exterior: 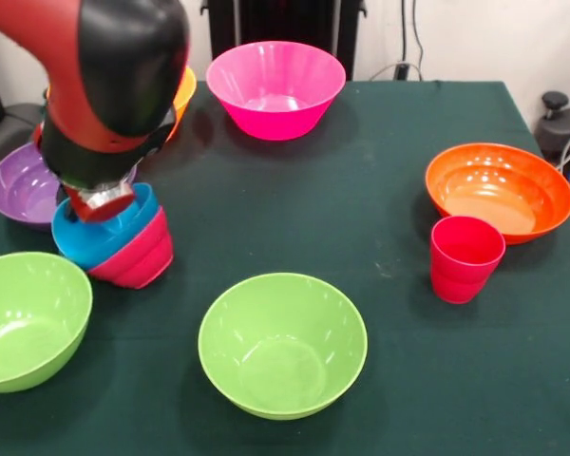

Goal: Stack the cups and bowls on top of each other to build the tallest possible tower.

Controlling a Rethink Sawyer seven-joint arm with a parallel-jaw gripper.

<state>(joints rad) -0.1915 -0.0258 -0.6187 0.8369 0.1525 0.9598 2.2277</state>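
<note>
The tower is a small blue bowl (pixel 122 231) nested in a small red bowl (pixel 141 258), both tilted, at the table's left. My red and black arm comes down over it, and the gripper (pixel 101 200) sits in the blue bowl's mouth; the arm hides its tips. A red-pink cup (pixel 465 256) stands upright at the right, just in front of the orange bowl (pixel 499 188). A pink bowl (pixel 275 87) is at the far middle. A lime green bowl (pixel 283 344) is near the middle front and another (pixel 24 318) at the front left. The light blue cup is hidden.
A purple bowl (pixel 19 188) sits at the left edge behind the tower, partly hidden by the arm. A yellow-orange bowl (pixel 184 90) peeks out behind the arm at the far left. The dark green tablecloth (pixel 361 218) covers the table.
</note>
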